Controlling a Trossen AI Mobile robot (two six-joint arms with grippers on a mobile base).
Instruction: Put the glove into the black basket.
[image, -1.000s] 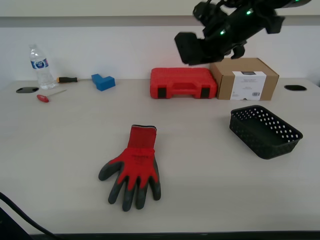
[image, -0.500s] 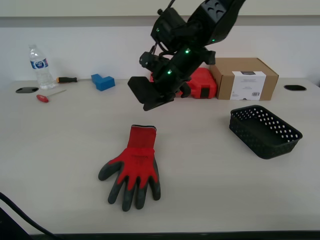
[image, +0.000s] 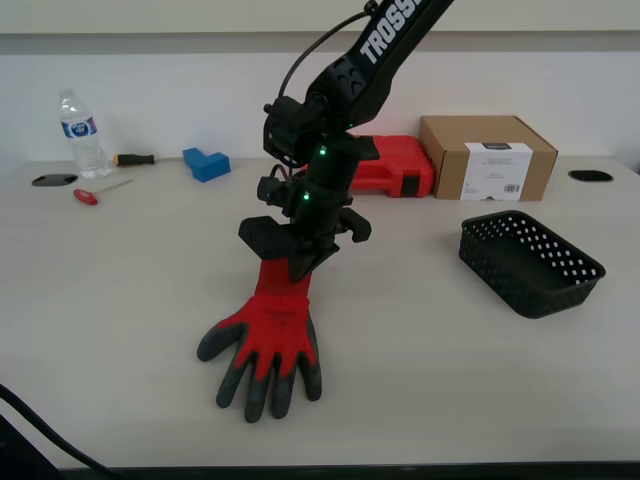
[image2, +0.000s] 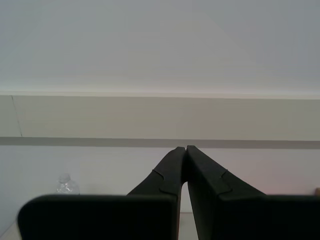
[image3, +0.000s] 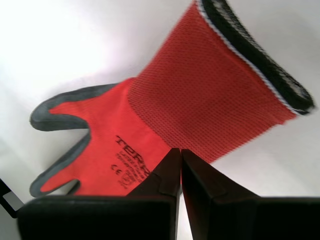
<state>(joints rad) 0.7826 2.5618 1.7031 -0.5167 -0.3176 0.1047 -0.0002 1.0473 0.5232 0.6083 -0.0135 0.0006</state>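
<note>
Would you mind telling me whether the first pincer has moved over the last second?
Yes. My first pincer has come down from above the red tool case toward the exterior view's left, and now sits over the glove's cuff.

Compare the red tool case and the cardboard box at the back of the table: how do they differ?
The red tool case is bright red plastic with black latches; the cardboard box is plain brown with a white label. The case lies low and flat, while the box stands taller. An arm covers part of the case; the box shows whole. Both are rectangular and sit side by side near the wall, behind the black basket.
</note>
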